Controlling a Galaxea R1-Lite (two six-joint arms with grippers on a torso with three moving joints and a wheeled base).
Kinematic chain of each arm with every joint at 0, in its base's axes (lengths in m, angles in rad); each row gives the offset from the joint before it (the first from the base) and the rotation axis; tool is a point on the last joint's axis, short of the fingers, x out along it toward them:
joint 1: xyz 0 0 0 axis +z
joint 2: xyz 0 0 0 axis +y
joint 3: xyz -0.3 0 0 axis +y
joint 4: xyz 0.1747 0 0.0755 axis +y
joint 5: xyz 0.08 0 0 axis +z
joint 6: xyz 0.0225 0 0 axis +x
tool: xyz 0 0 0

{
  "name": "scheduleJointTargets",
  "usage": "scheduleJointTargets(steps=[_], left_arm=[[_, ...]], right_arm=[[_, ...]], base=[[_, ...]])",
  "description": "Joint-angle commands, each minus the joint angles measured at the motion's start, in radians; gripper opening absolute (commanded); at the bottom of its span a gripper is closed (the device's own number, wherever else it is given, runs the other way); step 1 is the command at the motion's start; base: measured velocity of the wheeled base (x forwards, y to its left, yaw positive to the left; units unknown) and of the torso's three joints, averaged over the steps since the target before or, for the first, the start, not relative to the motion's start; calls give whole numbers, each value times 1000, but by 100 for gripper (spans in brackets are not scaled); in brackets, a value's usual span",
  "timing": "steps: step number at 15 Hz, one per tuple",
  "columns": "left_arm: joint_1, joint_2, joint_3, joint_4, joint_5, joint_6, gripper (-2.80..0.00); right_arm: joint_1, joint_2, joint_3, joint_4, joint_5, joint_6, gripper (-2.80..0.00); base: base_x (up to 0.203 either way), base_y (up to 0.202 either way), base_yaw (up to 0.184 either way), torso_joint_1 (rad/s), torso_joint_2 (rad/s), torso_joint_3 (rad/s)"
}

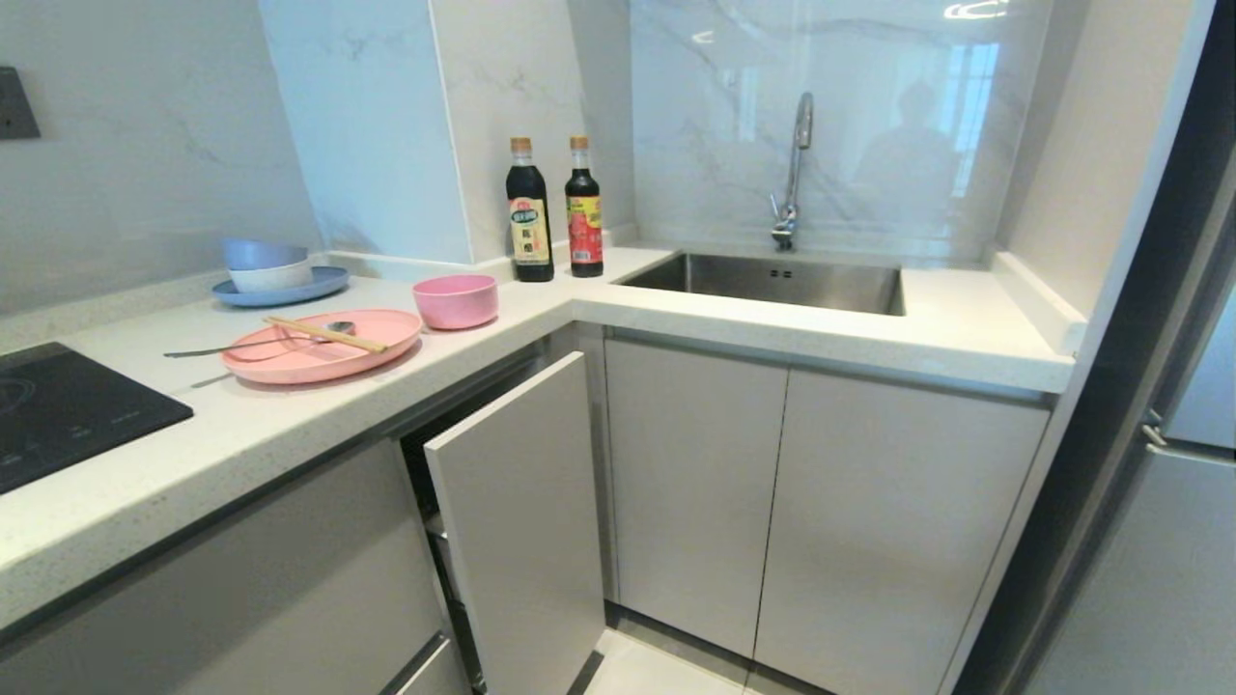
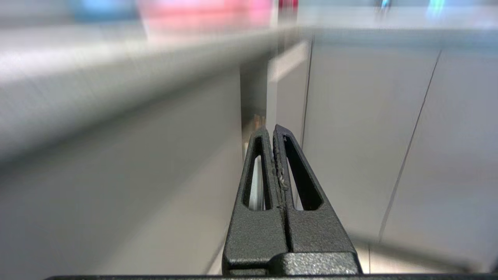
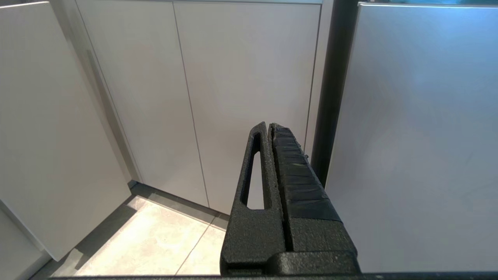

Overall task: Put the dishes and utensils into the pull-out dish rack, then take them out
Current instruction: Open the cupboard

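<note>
A large pink plate (image 1: 323, 347) lies on the white counter, with wooden chopsticks (image 1: 325, 335) and a metal spoon (image 1: 253, 343) resting across it. A small pink bowl (image 1: 456, 300) stands just to its right. The pull-out dish rack is hidden inside the cabinet behind a partly pulled-out front panel (image 1: 521, 521). Neither arm shows in the head view. My left gripper (image 2: 271, 129) is shut and empty, low in front of the cabinets, pointing at the dark gap beside that panel. My right gripper (image 3: 268, 125) is shut and empty, facing the closed cabinet doors (image 3: 218, 97).
A blue plate with stacked bowls (image 1: 267, 272) sits at the back left of the counter. Two dark sauce bottles (image 1: 555, 209) stand in the corner. A steel sink (image 1: 772, 282) with a tap is to the right, a black hob (image 1: 58, 410) at the left, and a fridge (image 3: 420, 136) on the far right.
</note>
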Motion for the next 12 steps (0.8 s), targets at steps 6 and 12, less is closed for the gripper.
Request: scheduleJointTargets(steps=[6,12], left_arm=[[1,435,-758,192,24,44,-280],[-54,964,-1126,234,42,104,-280]], right_arm=[[0,0,2,-1,-1,0,-280],[0,0,2,-1,1,0,-280]], base=[[0,0,0,0,0,0],[0,0,0,0,0,0]])
